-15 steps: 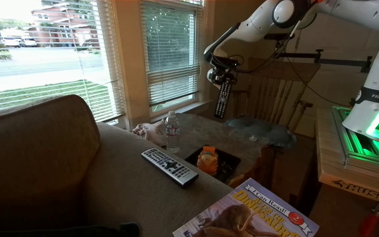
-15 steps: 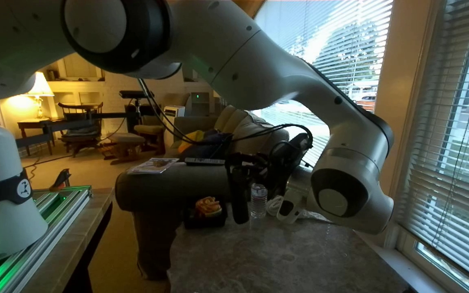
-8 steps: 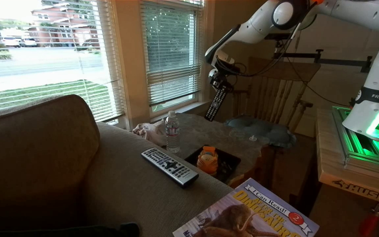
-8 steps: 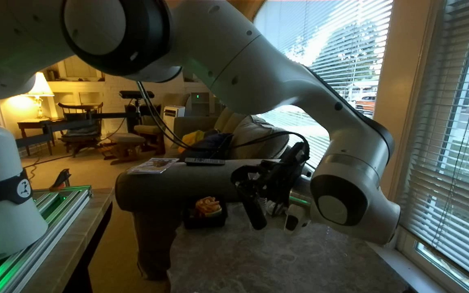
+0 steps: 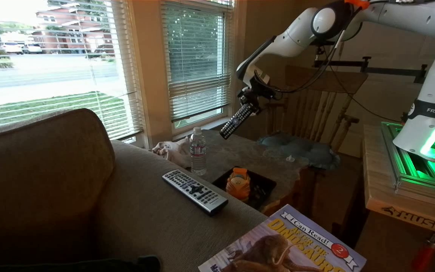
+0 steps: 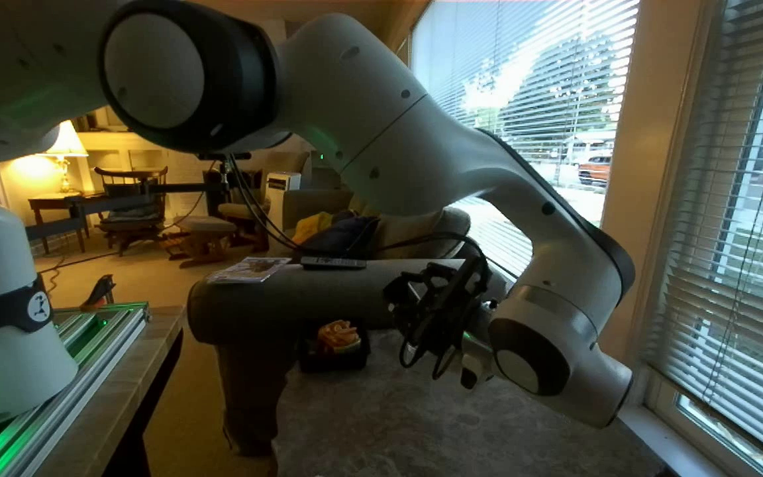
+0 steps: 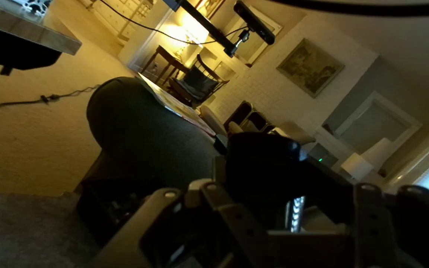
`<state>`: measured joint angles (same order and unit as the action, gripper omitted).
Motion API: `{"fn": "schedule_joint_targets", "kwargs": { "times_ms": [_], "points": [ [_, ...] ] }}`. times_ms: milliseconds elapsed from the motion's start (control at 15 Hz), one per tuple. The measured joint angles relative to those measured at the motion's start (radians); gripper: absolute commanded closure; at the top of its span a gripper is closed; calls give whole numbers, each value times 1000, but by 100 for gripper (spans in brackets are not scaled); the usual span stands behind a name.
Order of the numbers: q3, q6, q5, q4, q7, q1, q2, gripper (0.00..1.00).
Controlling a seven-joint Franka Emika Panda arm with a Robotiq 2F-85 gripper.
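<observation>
There's the pincer (image 5: 252,108), clamped on the black remote (image 5: 235,121), whose lower edge juts into open air above the counter (image 6: 461,430).

“DINOSAUR” book (image 5: 285,245), “HUSKY” workbench (image 5: 398,204), “FRANKA” arm (image 5: 410,19)

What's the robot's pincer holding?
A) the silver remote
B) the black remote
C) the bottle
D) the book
B: in an exterior view, the black remote slants down from the pincer, while the silver remote lies on the couch arm.
</observation>
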<state>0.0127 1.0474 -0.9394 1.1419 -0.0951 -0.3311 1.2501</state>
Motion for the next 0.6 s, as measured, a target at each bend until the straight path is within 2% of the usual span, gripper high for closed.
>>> {"fn": "schedule_joint_targets", "kwargs": {
  "times_ms": [200, 600],
  "points": [
    [20, -1, -57, 0, -65, -26, 25, 71],
    [38, -15, -208, 1, -102, -78, 77, 71]
  ]
}}
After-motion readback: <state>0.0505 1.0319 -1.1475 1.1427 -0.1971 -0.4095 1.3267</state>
